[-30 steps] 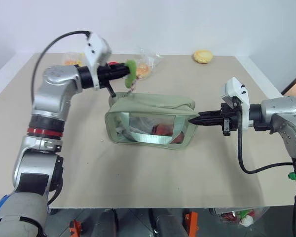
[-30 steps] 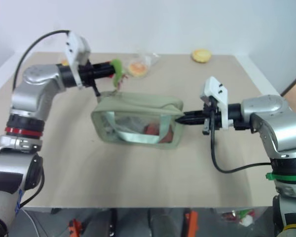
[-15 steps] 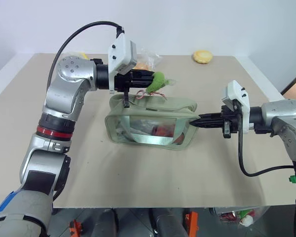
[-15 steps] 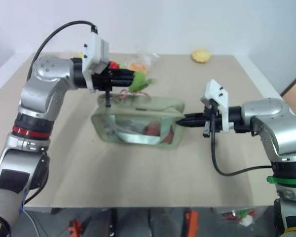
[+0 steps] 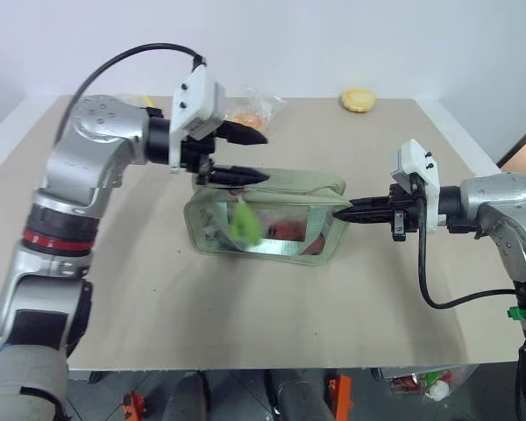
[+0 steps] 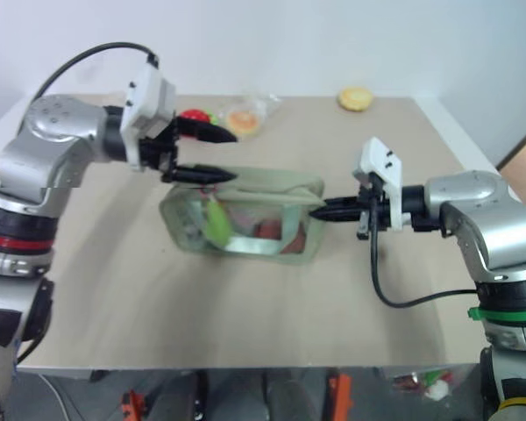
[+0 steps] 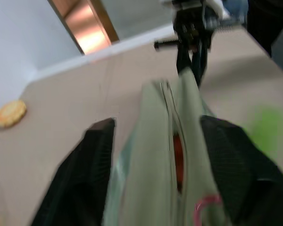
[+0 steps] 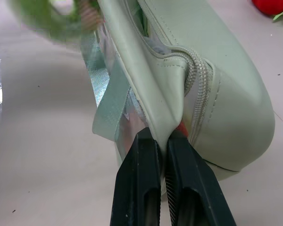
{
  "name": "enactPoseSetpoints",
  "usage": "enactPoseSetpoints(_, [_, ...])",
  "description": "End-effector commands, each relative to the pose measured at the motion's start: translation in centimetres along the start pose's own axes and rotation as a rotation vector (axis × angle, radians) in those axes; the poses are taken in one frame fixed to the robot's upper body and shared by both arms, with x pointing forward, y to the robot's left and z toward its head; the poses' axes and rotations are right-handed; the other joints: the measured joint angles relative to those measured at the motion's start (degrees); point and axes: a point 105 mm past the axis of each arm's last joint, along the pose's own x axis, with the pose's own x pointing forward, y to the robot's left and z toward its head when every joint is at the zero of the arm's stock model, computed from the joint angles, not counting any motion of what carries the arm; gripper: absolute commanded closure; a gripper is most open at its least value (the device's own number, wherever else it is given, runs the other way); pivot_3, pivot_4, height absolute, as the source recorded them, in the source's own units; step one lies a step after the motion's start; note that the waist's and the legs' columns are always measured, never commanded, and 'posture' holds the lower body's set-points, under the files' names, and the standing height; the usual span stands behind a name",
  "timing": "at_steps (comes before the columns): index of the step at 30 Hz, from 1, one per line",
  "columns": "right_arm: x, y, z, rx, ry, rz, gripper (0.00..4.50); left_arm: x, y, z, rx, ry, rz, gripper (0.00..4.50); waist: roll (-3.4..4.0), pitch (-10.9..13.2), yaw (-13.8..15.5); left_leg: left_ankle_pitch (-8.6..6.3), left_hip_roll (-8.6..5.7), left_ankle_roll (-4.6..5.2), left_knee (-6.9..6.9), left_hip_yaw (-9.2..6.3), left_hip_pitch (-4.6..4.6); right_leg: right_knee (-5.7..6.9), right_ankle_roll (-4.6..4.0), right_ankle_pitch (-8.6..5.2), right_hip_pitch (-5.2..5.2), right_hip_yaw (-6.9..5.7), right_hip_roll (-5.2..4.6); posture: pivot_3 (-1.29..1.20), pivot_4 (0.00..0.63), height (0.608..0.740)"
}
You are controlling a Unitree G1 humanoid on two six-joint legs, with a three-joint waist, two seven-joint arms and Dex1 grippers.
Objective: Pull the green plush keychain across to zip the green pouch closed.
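Two grippers flank the pouch (image 5: 267, 219) on the tabletop (image 5: 245, 324): the right gripper (image 5: 349, 211) has its fingers (image 8: 141, 188) clenched on the fabric at the pouch's end. The left gripper (image 5: 245, 156) hovers over the other end with fingers spread, grasping nothing. Blurred, the keychain (image 5: 243, 224) hangs against the pouch's clear front, below the left fingers.

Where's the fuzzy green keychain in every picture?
Left eye view: the green plush keychain dangles in front of the green pouch, over its clear window, toward the left end.
Right eye view: the keychain is in the same spot.
Left wrist view: a green blur beside the pouch.
Right wrist view: a green blur by the pouch's far end, past the strap.
Shared landmark: the zipper.
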Motion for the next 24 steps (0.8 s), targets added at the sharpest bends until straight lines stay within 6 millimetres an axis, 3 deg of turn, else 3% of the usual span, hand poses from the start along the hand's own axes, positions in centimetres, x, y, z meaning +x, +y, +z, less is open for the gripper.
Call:
enactPoseSetpoints(1, [0.0,-0.1,1.2,-0.049,-0.028,0.006,4.50,-2.0,0.9,1.7,0.071,-0.002,0.069,0.04,0.00,0.0,0.1,0.00,0.00,0.00,0.01,0.00,-0.02,0.00,0.01,0.00,0.00,0.00,-0.01,0.00,0.150,0.740])
enactPoseSetpoints(6, [0.3,0.0,1.4,-0.053,-0.032,0.015,4.50,-5.4,1.9,3.2,-0.024,-0.089,0.177,0.04,0.00,0.0,-0.2,0.00,0.03,0.00,0.03,0.02,-0.02,0.00,0.00,0.00,-0.03,0.01,0.02,0.00,0.150,0.740])
enactPoseSetpoints(10, [0.4,0.0,1.3,-0.049,-0.034,0.018,4.50,-8.0,1.7,2.1,-0.178,-0.131,0.233,0.04,0.03,0.0,-0.6,0.00,0.08,0.01,-0.03,-0.01,0.01,0.03,-0.06,-0.03,-0.03,-0.01,0.07,0.00,0.150,0.740])
enactPoseSetpoints(13, [0.5,0.0,1.2,-0.047,-0.035,0.022,4.50,-9.3,1.1,0.0,-0.280,-0.091,0.258,0.04,0.03,0.0,-0.6,0.00,0.08,0.00,-0.03,-0.01,0.03,0.03,-0.05,-0.03,-0.01,-0.02,0.07,0.00,0.150,0.740])
enactPoseSetpoints(16, [0.7,0.0,1.2,-0.045,-0.037,0.027,4.50,-9.8,-1.3,-3.1,-0.354,0.018,0.215,0.04,0.03,0.0,-0.8,0.00,0.09,0.01,-0.02,0.02,0.06,0.03,-0.11,-0.02,-0.01,-0.02,0.06,0.00,0.150,0.740])
enactPoseSetpoints(22, [0.7,0.1,1.2,-0.042,-0.039,0.031,4.50,-9.3,-5.1,-7.4,-0.431,0.183,0.114,0.04,0.00,0.0,-0.9,0.00,0.14,0.00,-0.01,0.01,0.01,0.04,-0.40,-0.17,-0.04,-0.07,0.06,0.00,0.150,0.740])
enactPoseSetpoints(24, [0.7,0.2,1.2,-0.042,-0.039,0.031,4.50,-9.3,-5.4,-8.4,-0.429,0.229,0.120,0.04,0.00,0.0,-0.9,0.00,0.12,0.00,-0.02,0.07,0.04,0.04,-0.42,-0.17,-0.04,-0.04,0.03,0.00,0.150,0.740])
